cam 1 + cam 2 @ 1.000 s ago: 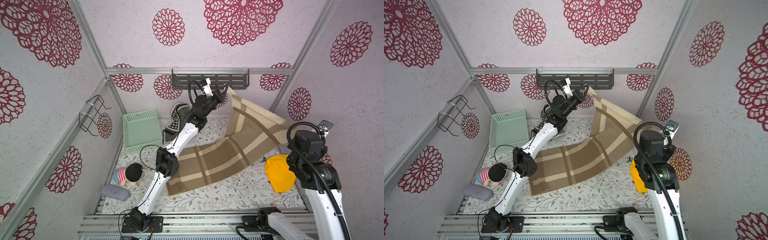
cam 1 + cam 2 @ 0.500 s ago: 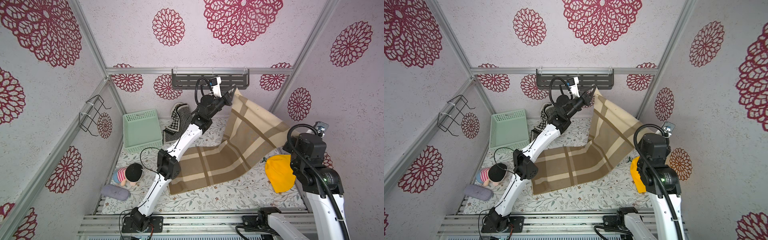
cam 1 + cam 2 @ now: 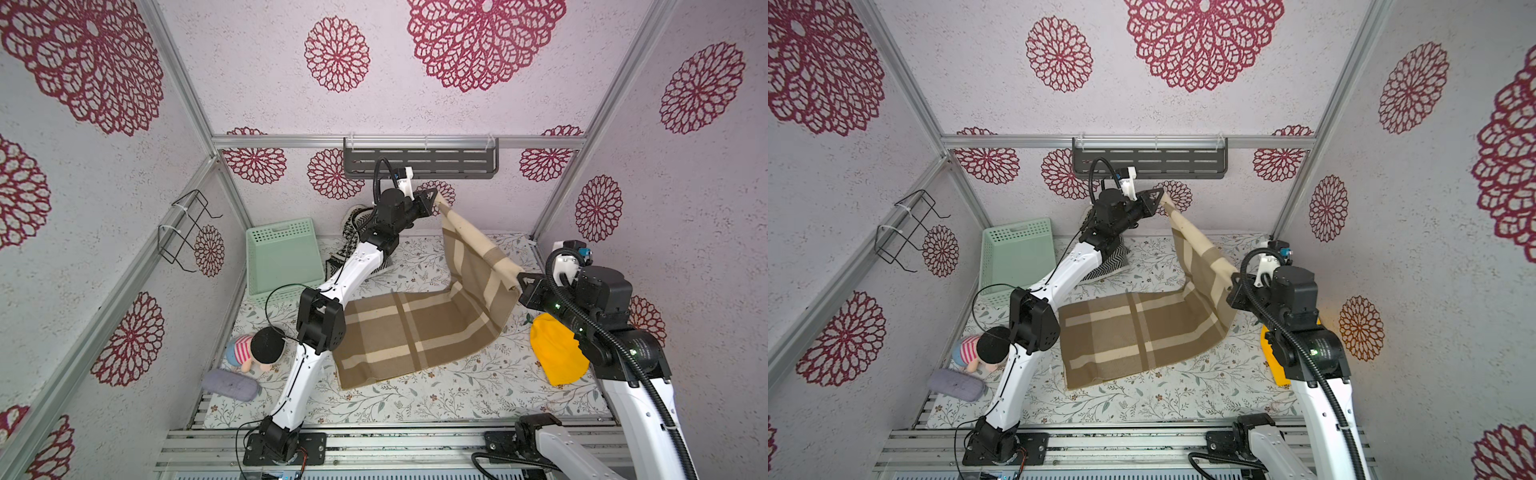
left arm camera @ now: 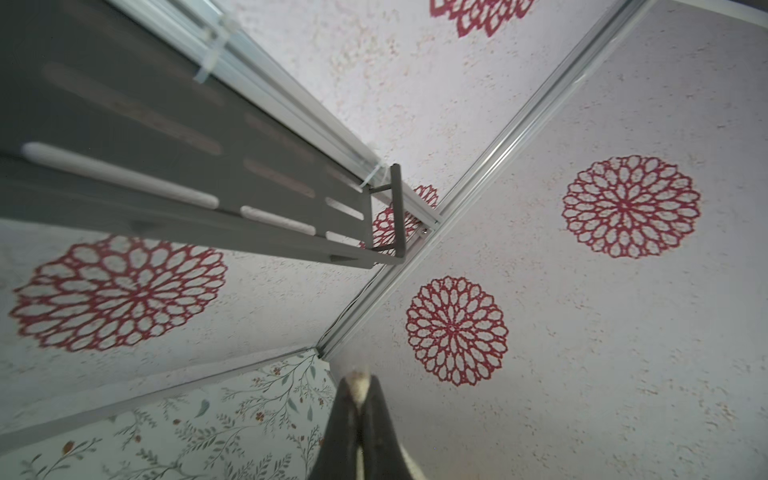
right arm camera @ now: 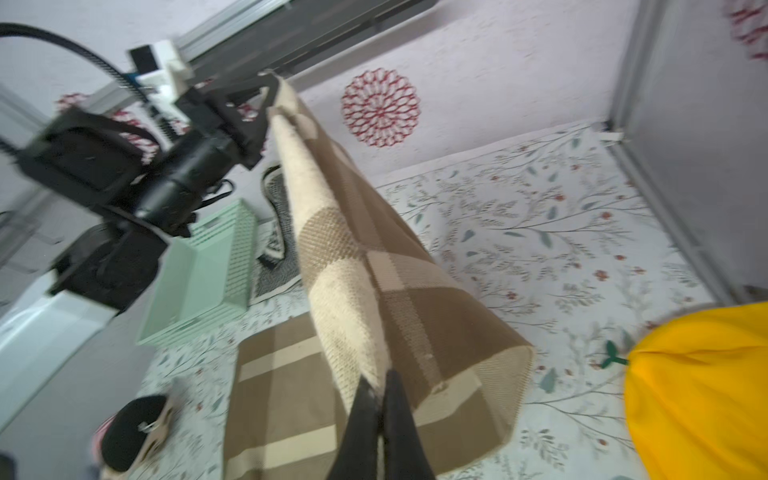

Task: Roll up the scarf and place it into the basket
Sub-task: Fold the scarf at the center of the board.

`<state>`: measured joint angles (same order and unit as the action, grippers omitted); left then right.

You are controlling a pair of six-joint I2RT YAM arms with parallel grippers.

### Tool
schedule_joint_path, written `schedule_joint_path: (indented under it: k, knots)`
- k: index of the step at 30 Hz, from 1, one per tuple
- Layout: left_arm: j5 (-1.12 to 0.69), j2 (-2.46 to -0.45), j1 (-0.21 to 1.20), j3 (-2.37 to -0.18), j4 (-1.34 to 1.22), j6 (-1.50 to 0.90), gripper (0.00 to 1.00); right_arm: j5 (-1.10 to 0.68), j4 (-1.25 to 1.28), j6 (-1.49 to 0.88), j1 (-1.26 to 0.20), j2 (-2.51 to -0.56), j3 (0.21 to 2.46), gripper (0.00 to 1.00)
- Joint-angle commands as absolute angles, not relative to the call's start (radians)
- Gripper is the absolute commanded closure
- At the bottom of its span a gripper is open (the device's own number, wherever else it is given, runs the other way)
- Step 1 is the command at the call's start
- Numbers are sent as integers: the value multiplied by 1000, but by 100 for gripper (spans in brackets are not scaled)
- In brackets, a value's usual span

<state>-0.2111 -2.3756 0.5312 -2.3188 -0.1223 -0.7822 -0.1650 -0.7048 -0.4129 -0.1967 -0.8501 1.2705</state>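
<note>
Honestly, the basket (image 3: 282,257) is sitting by the table's (image 3: 415,403) far-left corner, the left fingers (image 3: 433,200) are clamping one scarf (image 3: 415,332) corner up high, the right fingers (image 3: 524,285) are clamping the other, rest trailing mid-table. Both pinches are looking thin, so pulling apart is risking a slip.

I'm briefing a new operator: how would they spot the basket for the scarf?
Find the floral mat, then its far corner near the black wire rack. The basket sits there: pale mint-green plastic with perforated walls, unlike the black-and-white cloth beside it.
</note>
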Motion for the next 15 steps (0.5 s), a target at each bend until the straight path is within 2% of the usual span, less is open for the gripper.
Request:
schedule_joint_path:
  k: [1,8,15]
  knots:
    - [-231,-2241,505,-2220,-137,-805,100,-293,-669,-446,-274,-836,1276,100]
    - [-277,-2054,481,-1995,-33,-771,100,-222,-664,-469,-550,-897,1220,100]
    - [-180,-1754,443,-1580,49,-738,100,-193,-558,-500,-776,-1011,1135,100]
